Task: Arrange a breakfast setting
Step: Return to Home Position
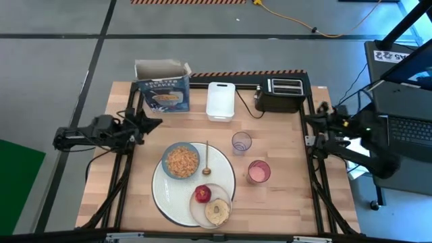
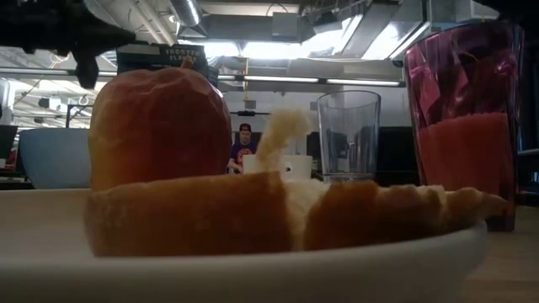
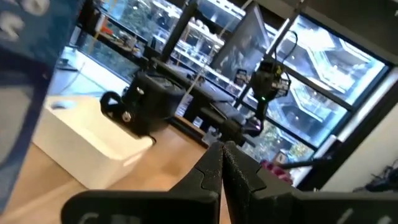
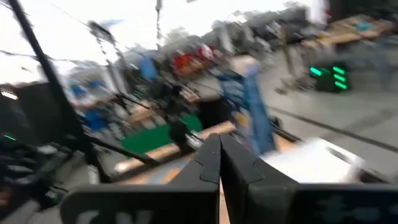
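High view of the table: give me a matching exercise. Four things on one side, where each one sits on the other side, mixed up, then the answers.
Things
1. small blue bowl
2. toasted bread round
3. pink cup
4. black toaster

Places
A. at the back edge, next to the white tray
B. on the small cream plate
C. on the big white plate
D. on the bare table, to the right of the big white plate

Pairs: 1-C, 2-B, 3-D, 4-A
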Motion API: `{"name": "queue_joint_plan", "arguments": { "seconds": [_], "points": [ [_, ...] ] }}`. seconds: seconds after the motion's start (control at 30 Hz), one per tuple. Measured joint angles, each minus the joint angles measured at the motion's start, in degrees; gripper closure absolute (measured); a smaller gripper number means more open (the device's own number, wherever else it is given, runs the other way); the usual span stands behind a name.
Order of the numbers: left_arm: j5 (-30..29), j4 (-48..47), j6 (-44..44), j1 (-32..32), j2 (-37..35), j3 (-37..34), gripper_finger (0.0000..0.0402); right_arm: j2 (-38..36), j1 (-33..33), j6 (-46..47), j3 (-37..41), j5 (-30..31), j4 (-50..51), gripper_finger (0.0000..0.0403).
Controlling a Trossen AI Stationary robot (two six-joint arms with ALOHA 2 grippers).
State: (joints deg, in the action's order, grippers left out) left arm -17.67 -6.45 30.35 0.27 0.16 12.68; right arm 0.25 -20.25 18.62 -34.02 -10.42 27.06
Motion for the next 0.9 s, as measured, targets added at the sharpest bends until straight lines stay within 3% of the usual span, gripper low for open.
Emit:
{"name": "queue_joint_plan", "arguments": {
  "seconds": [0.33, 0.53, 0.77, 0.9],
  "points": [
    [0.66, 5.10, 0.95, 0.00, -0.02, -5.29, 0.0402, -0.07, 0.02, 10.72, 22.29, -7.65, -32.91, 0.0403],
    [0.21, 4.49, 0.76, 0.00, 0.00, -5.29, 0.0402, -0.11, 0.02, 16.14, 33.61, -5.66, -44.73, 0.0403],
    [0.76, 4.54, 4.42, 0.00, -0.02, -7.48, 0.0402, -0.11, 0.93, 17.64, 33.59, -5.74, -53.20, 0.0403],
    [1.98, 7.65, 6.84, -0.13, -0.02, -10.17, 0.0402, -0.09, 7.00, 13.26, 33.61, 0.42, -50.45, 0.0403]
  ]
}}
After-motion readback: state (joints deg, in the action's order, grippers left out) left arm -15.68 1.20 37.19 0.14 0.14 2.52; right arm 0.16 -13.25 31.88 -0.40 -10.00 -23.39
